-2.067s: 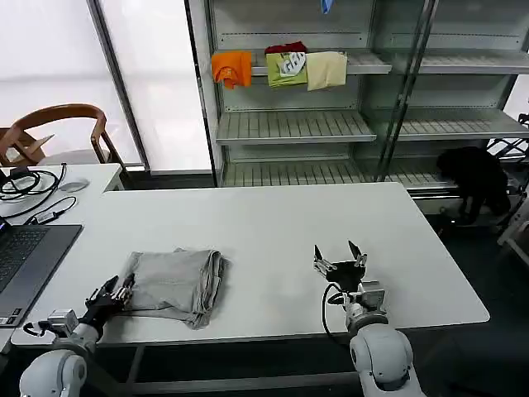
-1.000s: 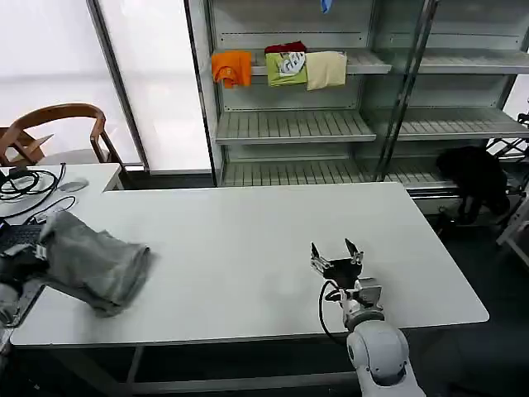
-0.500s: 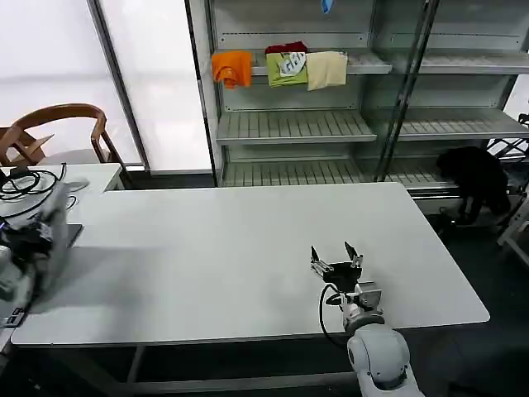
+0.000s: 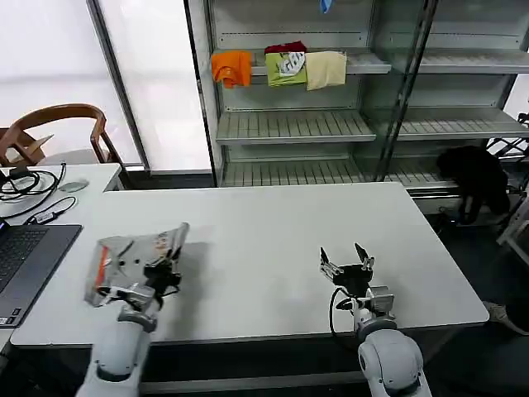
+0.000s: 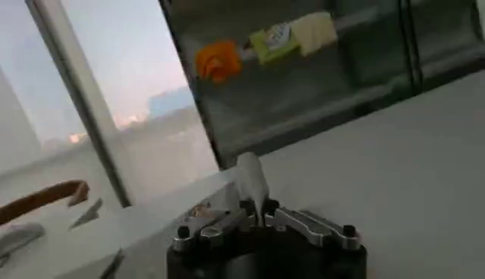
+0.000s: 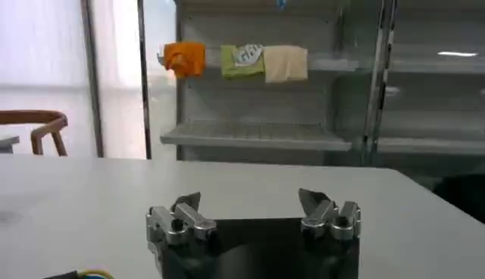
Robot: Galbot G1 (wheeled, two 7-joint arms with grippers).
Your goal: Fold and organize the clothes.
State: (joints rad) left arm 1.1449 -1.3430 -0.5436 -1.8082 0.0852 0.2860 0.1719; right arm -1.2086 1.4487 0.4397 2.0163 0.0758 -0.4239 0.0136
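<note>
Half a second ago the left arm was far out over the laptop side with the grey bundle; now it has swung back over the near left part of the table point(image 4: 273, 248). The left gripper point(image 4: 162, 266) is pinched shut on the T-shirt point(image 4: 124, 258), which is folded into a flat pack and held up in the air, tilted, with an orange-red strip showing at one edge. In the left wrist view the left gripper point(image 5: 260, 220) has its fingers closed on a pale fold of the T-shirt point(image 5: 252, 180) standing up between them. So the folding looks done, and what seems left is to put the shirt away, maybe on the shelf. The right gripper point(image 4: 346, 266) waits low at the near right of the table, pointing forward, holding nothing, and its fingers point(image 6: 187, 205) are spread wide apart. A laptop point(image 4: 25, 256) lies on the far left of the table. Farther back stands the shelf point(image 4: 289, 124), and on its upper rack lie the orange, green and cream folded cloths point(image 4: 279, 69).
</note>
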